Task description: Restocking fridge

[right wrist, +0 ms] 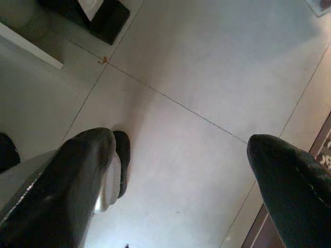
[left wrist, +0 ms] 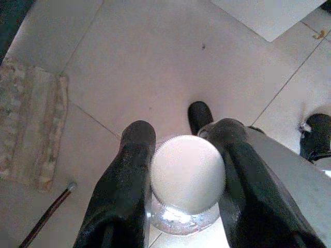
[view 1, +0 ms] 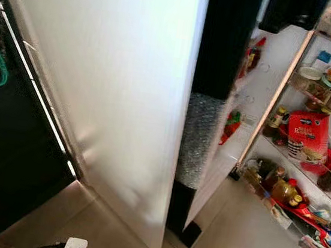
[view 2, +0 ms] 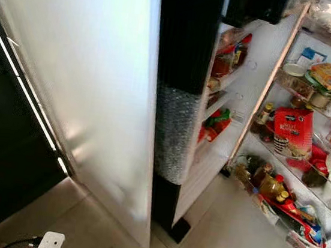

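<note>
Over pale tiled floor (left wrist: 155, 62): left end effector (left wrist: 178, 170) clamps white-capped bottle (left wrist: 187, 175); right end effector (right wrist: 181, 170) apart

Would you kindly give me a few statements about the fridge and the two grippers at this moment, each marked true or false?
1. The left gripper is shut on a white-capped bottle. True.
2. The right gripper holds a jar. False: its fingers are apart with nothing between them, above the tiled floor.
3. The fridge door is closed. False: it stands open, showing stocked shelves.
4. A red bag sits on a fridge shelf. True.
</note>
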You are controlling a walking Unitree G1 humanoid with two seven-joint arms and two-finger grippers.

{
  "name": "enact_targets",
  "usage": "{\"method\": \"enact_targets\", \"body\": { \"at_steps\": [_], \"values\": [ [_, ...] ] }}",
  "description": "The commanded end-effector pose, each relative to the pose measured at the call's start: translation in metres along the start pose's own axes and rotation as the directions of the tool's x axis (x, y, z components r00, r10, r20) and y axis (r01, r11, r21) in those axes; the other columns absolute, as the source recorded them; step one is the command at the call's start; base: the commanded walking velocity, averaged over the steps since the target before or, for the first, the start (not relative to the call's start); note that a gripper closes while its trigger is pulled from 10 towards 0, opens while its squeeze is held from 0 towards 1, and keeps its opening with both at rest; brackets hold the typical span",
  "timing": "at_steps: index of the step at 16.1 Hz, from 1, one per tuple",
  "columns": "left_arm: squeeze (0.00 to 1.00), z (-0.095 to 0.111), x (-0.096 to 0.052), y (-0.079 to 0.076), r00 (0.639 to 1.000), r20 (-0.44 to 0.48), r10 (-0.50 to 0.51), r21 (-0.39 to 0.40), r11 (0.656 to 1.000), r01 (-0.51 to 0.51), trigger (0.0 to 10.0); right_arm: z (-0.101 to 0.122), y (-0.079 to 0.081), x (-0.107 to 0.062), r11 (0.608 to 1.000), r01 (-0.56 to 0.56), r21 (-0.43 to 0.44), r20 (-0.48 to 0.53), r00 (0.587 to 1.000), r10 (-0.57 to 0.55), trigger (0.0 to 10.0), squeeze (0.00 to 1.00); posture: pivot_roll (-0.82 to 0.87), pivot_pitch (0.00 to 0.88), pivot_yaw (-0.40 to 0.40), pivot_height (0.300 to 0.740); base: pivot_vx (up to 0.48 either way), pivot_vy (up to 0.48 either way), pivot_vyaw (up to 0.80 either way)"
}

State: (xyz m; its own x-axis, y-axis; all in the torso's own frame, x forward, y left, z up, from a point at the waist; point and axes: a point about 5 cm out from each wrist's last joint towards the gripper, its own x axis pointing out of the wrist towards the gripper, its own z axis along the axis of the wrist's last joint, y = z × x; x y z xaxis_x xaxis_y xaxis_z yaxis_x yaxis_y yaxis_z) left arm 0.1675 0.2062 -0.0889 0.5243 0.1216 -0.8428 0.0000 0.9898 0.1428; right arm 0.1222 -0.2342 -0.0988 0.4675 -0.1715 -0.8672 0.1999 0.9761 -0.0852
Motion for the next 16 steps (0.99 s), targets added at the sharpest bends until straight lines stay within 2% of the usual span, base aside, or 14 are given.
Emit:
{"method": "enact_targets", "body": {
  "at_steps": [1,6,11,13,16],
  "values": [
    [0.00,-0.0040,-0.0004,-0.0017,1.000,-0.022,-0.011,0.020,1.000,0.011,10.0,0.0016,-0.0018,0.0003,1.000,0.000,-0.010,-0.004,1.000,0.000,10.0,0.00,0.03,0.000,0.025,0.740,0.000,-0.412,0.73],
    [0.00,-0.0038,-0.0003,-0.0029,1.000,-0.023,-0.016,0.022,1.000,0.017,10.0,0.0031,-0.0018,0.0005,1.000,-0.003,0.007,0.002,1.000,0.002,10.0,0.00,0.02,0.000,0.021,0.740,0.000,-0.414,0.72],
    [0.00,-0.0034,-0.0002,-0.0030,1.000,-0.024,-0.016,0.018,1.000,0.016,10.0,0.0031,-0.0012,0.0008,0.999,0.004,0.033,-0.006,1.000,-0.004,10.0,0.00,0.03,0.000,0.019,0.740,0.000,-0.413,0.00],
    [0.00,-0.0038,-0.0002,-0.0026,1.000,-0.027,-0.016,0.022,1.000,0.016,10.0,0.0002,0.0033,0.0006,1.000,-0.017,0.003,-0.013,1.000,0.017,10.0,0.00,0.03,0.000,0.022,0.740,0.000,-0.414,0.00],
    [0.00,-0.0039,-0.0003,-0.0024,1.000,-0.026,-0.015,0.021,1.000,0.016,10.0,-0.0034,0.0028,-0.0002,0.999,-0.005,0.034,-0.013,1.000,0.006,10.0,0.00,0.03,0.000,0.021,0.740,0.000,-0.414,0.69]
  ]
}}
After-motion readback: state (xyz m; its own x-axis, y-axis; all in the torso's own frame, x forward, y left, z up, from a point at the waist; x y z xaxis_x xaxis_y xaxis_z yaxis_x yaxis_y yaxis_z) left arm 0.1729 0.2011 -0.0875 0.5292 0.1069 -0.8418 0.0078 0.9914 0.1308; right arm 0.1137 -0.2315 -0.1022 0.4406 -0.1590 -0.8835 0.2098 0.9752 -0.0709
